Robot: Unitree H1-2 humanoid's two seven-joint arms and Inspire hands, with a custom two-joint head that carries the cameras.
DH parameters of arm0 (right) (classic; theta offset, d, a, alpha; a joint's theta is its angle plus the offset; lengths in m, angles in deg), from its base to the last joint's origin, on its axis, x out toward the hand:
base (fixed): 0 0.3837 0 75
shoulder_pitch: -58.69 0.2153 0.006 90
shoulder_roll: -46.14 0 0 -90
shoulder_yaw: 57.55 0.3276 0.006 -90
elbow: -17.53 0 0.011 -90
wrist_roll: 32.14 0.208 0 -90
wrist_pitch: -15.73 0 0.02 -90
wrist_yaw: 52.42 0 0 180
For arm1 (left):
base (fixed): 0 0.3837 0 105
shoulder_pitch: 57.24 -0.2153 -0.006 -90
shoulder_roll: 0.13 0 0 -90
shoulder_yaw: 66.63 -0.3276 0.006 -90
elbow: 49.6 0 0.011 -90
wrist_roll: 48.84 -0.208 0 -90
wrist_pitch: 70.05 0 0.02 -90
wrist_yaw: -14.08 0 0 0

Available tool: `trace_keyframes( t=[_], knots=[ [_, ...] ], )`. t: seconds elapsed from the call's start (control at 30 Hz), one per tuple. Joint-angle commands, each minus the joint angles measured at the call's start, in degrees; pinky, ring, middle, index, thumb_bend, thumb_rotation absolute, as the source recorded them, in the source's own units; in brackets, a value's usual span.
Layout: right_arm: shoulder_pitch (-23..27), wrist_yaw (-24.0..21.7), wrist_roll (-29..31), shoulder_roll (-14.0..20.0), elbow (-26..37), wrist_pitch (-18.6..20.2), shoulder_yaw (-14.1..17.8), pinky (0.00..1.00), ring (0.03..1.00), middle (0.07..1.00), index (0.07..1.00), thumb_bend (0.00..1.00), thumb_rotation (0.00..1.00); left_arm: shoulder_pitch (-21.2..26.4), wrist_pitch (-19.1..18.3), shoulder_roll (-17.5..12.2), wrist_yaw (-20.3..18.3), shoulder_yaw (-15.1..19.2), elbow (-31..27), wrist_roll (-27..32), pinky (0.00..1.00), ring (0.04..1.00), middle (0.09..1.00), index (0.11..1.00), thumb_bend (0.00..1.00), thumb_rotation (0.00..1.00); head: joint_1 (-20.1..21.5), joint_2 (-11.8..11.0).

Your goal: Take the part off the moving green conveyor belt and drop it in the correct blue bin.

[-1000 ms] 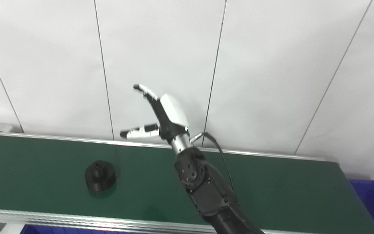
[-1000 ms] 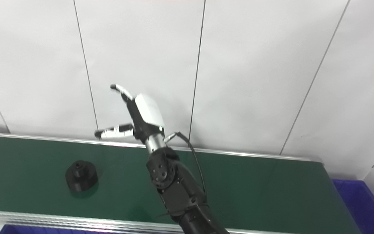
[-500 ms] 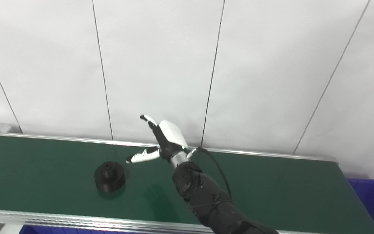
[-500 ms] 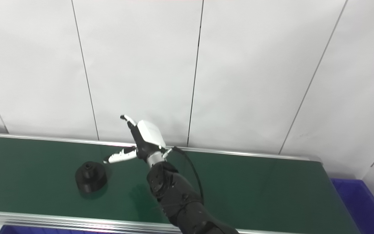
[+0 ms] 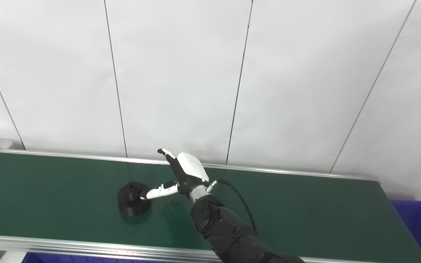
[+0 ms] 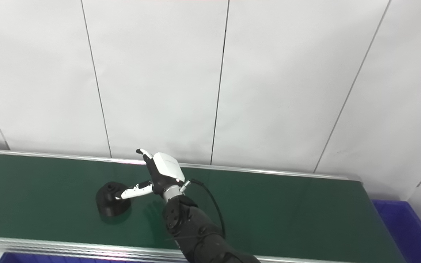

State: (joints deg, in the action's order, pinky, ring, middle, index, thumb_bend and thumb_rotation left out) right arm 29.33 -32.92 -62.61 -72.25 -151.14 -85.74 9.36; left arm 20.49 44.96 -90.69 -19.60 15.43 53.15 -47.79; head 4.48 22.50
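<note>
Right hand [image 5: 183,177], white-backed with black fingers, is spread wide and grips nothing; its thumb tip reaches the rim of the round black plastic part [image 5: 133,199], whether touching I cannot tell; fingers point up toward the far edge; the dark arm enters from the near edge. That part sits left of centre on the green belt-topped desk [image 5: 305,204]; grasping, lifting and dropping into the blue plastic bin [image 5: 420,226] beyond the right edge all remain, I judge.

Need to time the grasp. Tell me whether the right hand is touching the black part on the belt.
Cannot tell. In both eye views the right hand has one fingertip overlapping the black part, but neither view shows contact or a gap plainly.
</note>
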Motion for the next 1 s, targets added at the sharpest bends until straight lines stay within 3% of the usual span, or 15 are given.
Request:
trace_keyframes(
  t=[0.0, 0.37, 0.63, 0.83, 0.97],
  knots=[
    [3.37, 0.5, 0.23, -1.0, 0.21, 0.6, -0.37, 0.88, 0.927, 0.934, 0.932, 1.0, 0.41, -0.41, 1.91, -0.95, 0.12, 0.47, -1.6, 0.95, 0.86, 0.92, 0.941, 0.907, 0.48, 0.75, -0.1, 0.04],
    [2.29, 0.78, -0.86, -1.88, -1.46, 3.04, -3.67, 0.93, 0.937, 0.937, 0.934, 1.0, 0.42, -1.58, 1.91, -1.01, 0.49, 0.71, -2.38, 0.96, 0.86, 0.921, 0.936, 0.906, 0.47, 0.74, -0.17, 0.04],
    [2.07, 1.36, -3.06, -2.39, -2.36, 7.38, -6.85, 0.92, 0.923, 0.929, 0.926, 1.0, 0.4, -2.18, 1.91, -0.67, -1.26, 1.8, -2.61, 2.64, 0.87, 0.925, 0.939, 0.909, 0.48, 0.73, -0.49, 0.12],
    [1.67, 0.19, -5.32, -3.03, -3.13, 12.0, -10.02, 0.76, 0.844, 0.886, 0.9, 1.0, 0.43, -2.24, 1.91, -0.27, -2.61, 2.95, -2.02, 3.07, 0.87, 0.927, 0.94, 0.909, 0.49, 0.73, -0.22, -0.14],
    [1.45, -1.15, -7.34, -3.15, -3.49, 14.55, -12.69, 0.67, 0.751, 0.782, 0.771, 1.0, 0.41, -2.32, 1.91, 0.04, -3.53, 3.64, -2.35, 3.32, 0.87, 0.929, 0.943, 0.912, 0.49, 0.72, -0.12, -0.15]
  ],
)
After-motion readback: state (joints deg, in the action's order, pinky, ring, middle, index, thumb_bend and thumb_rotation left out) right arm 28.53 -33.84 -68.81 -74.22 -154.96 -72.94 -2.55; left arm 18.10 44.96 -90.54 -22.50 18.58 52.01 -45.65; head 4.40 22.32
